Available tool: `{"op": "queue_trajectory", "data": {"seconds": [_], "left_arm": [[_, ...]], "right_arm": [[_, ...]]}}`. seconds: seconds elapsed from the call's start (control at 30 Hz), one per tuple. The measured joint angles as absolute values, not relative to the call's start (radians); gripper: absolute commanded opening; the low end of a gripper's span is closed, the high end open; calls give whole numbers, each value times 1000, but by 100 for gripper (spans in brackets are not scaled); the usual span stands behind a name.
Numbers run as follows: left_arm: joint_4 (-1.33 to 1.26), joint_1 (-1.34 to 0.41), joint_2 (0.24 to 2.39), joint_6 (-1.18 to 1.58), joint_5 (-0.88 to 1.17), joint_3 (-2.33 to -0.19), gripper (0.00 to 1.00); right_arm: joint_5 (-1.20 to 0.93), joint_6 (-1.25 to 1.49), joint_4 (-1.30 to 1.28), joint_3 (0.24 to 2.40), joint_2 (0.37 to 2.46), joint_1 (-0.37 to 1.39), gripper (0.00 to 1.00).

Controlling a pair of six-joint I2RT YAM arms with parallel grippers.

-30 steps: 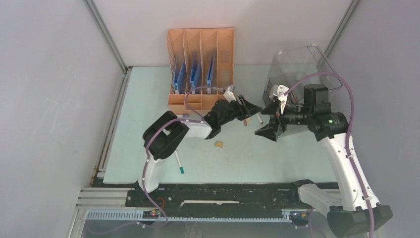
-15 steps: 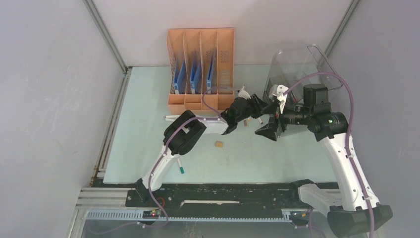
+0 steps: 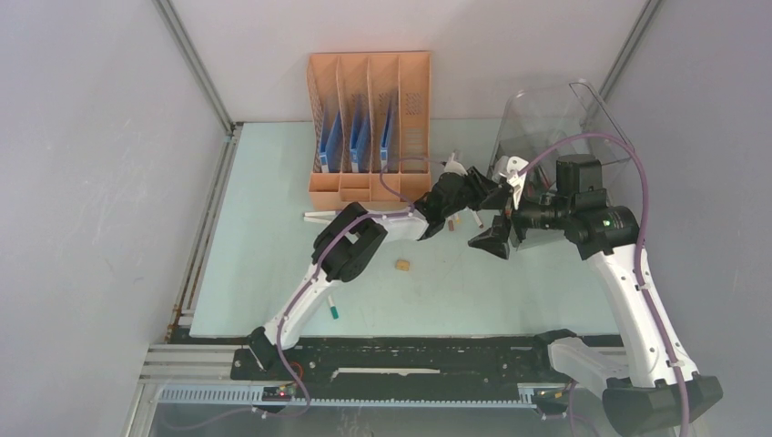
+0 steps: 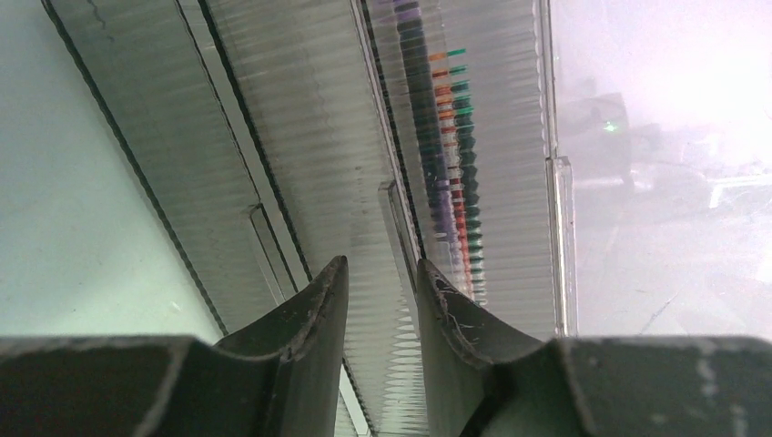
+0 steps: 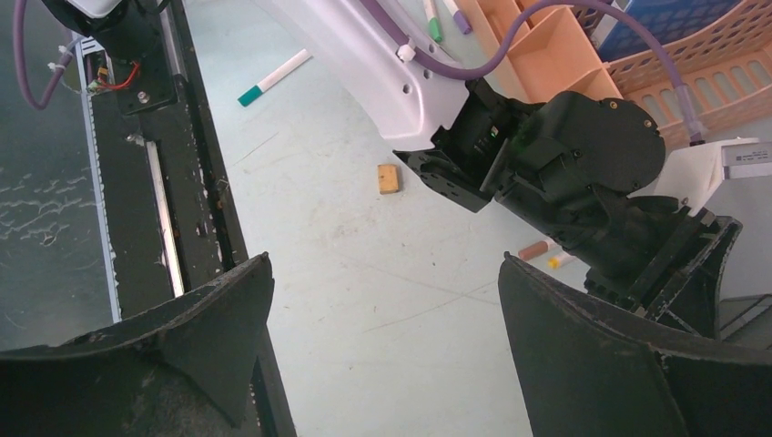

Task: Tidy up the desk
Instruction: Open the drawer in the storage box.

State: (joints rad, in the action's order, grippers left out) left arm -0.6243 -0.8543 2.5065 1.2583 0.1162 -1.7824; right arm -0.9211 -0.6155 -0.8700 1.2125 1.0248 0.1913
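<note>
The desk (image 3: 264, 209) is a pale mint-green tabletop. My left gripper (image 3: 489, 188) reaches across it to the foot of the clear smoky bin (image 3: 546, 123). In the left wrist view its fingers (image 4: 314, 309) stand a narrow gap apart against the bin's ribbed clear wall (image 4: 319, 137). A thin clear tab (image 4: 393, 218) runs down into that gap, and no grip on it shows. My right gripper (image 3: 492, 238) hangs wide open just in front of the bin. Nothing lies between its fingers (image 5: 228, 337).
An orange four-slot rack (image 3: 369, 114) with blue folders stands at the back. A tan block (image 3: 401, 265) lies mid-desk, a green-capped marker (image 3: 330, 305) near the front rail, a white marker (image 3: 319, 216) by the rack. Small red and yellow pens (image 5: 544, 252) lie under the left wrist.
The left arm has stretched right and back until its gripper reached the clear bin, and its jaws have narrowed. The right arm has stayed still and open.
</note>
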Motion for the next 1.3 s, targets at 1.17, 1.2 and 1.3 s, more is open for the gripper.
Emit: {"op": "queue_trajectory", "data": {"seconds": [1.17,1.2,1.3], "left_arm": [[-863,-844,2329,1264,52,-1411,0],[-867,-843,2320,1256,51,-1394,3],[-872,-842,2279,1228,42,-1337,34]], "right_arm": [[-920,-626,-871,1209,1025,198,100],[-920,-627,-871,1208,1025,198,100],[-922,-628,-871,1203,1025,198,100]]}}
